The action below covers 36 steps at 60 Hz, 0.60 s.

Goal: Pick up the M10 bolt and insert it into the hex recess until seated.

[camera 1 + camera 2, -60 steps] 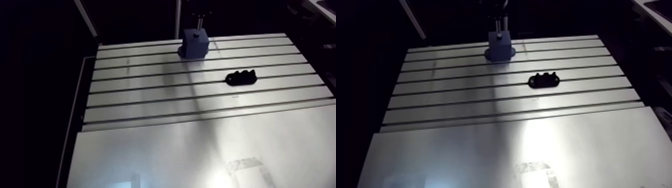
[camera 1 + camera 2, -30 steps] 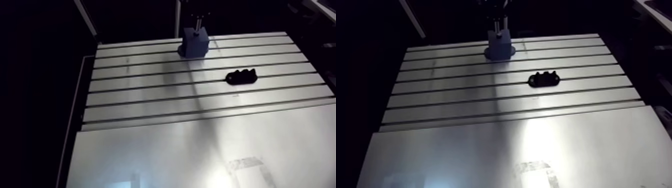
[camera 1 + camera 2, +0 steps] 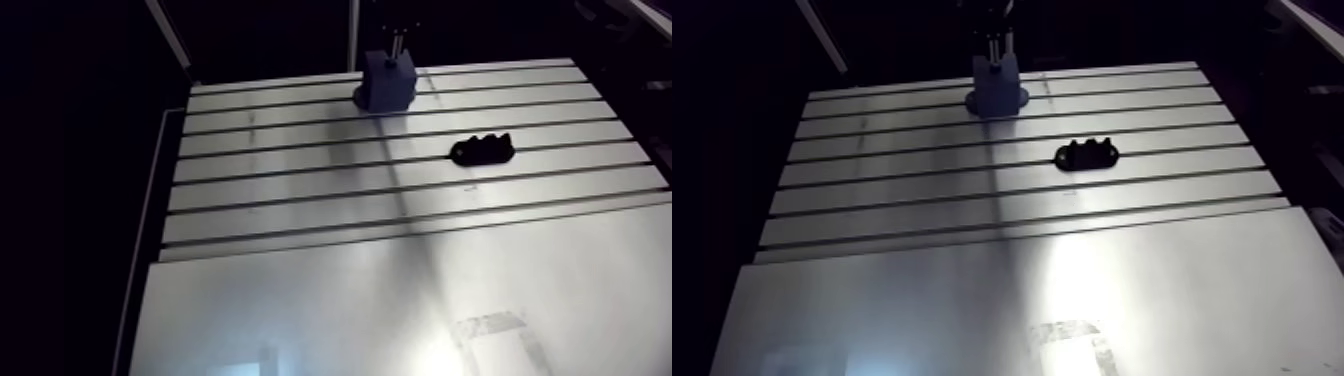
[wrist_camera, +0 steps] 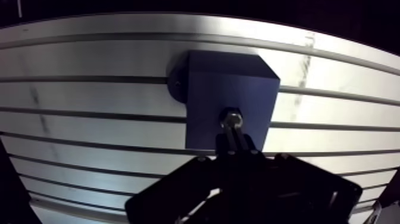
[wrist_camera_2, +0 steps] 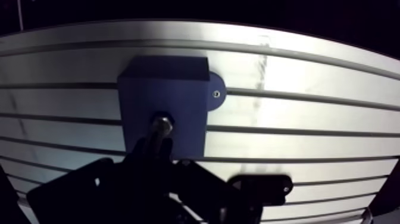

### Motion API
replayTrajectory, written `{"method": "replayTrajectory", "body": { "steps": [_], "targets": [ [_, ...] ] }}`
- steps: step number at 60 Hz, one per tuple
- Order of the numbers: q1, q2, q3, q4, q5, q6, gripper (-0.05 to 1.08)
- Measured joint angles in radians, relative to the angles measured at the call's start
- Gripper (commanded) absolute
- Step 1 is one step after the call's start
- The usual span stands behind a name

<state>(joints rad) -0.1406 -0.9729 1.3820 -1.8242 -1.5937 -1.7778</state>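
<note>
A blue block (image 4: 208, 95) with the hex recess in its top stands on the slotted table near the far edge, seen also in the arm view as the blue block (image 3: 389, 84). The M10 bolt (image 4: 231, 117) stands upright with its lower end at the recess in the block's top. My gripper (image 4: 236, 145) is right above the block, shut on the bolt's shaft. In the arm view the bolt (image 3: 994, 47) shows as a thin bright rod rising from the block into the dark gripper. How deep the bolt sits is hidden.
A black holder with notches (image 3: 482, 149) lies on the slotted table (image 3: 300, 190), nearer and to the right of the block. A smooth metal plate (image 3: 350, 310) covers the near half of the table. The table's edge runs just behind the block.
The whole arm view has shifted slightly, so the camera moved. The gripper with the bolt stays over the blue block; the black holder has not moved.
</note>
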Motion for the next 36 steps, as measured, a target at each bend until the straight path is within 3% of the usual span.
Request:
{"method": "replayTrajectory", "body": {
  "steps": [36],
  "targets": [
    [-0.001,0.013,-0.002,-0.006,0.002,-0.01,1.08]
  ]
}}
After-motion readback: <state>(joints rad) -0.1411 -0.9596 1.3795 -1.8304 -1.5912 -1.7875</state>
